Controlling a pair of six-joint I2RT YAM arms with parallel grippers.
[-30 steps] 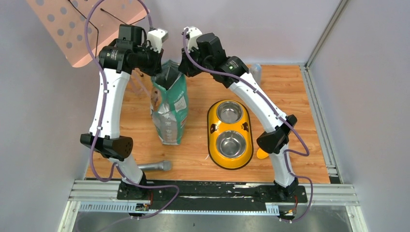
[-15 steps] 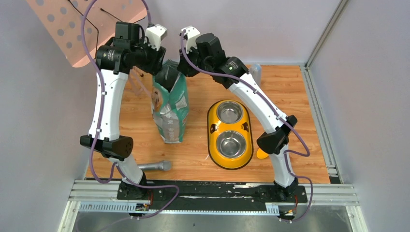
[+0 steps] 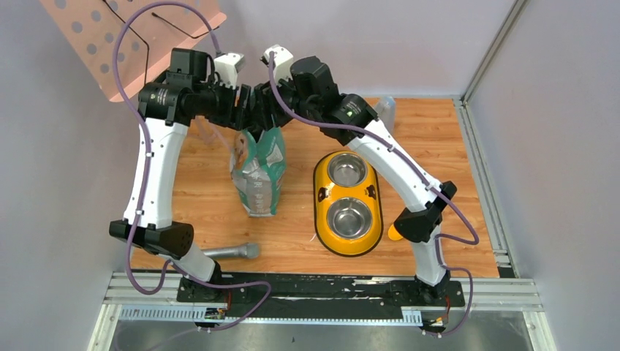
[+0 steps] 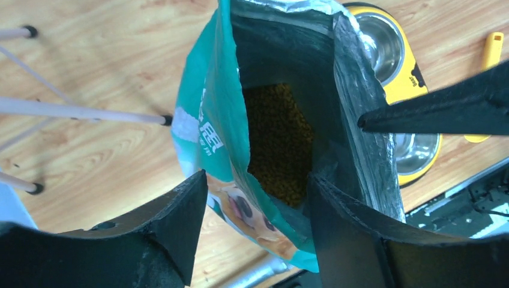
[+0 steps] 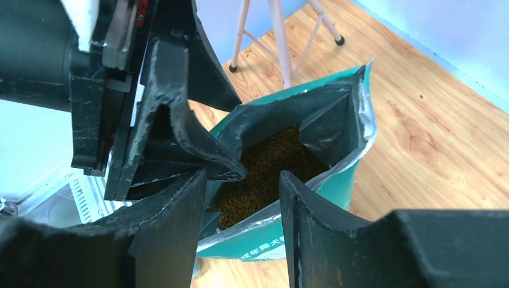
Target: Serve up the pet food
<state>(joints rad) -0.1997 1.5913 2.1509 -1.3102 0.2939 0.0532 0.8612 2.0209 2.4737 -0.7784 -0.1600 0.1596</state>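
A wood-grain desk (image 3: 453, 146) is being enclosed by pale grey walls (image 3: 365, 36). A glossy yellow feeder (image 3: 349, 191) is resting beside a crinkled, foil-lined bag (image 3: 257, 175). Granular brown pet food (image 4: 277, 144) is being contained inside that bag. The left hand (image 4: 258, 204) and right hand (image 5: 240, 210) are being held above its mouth, fingers apart.

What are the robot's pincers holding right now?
Nothing. The left pincer and right pincer are both open at the bag, pinching neither it nor the kibble.
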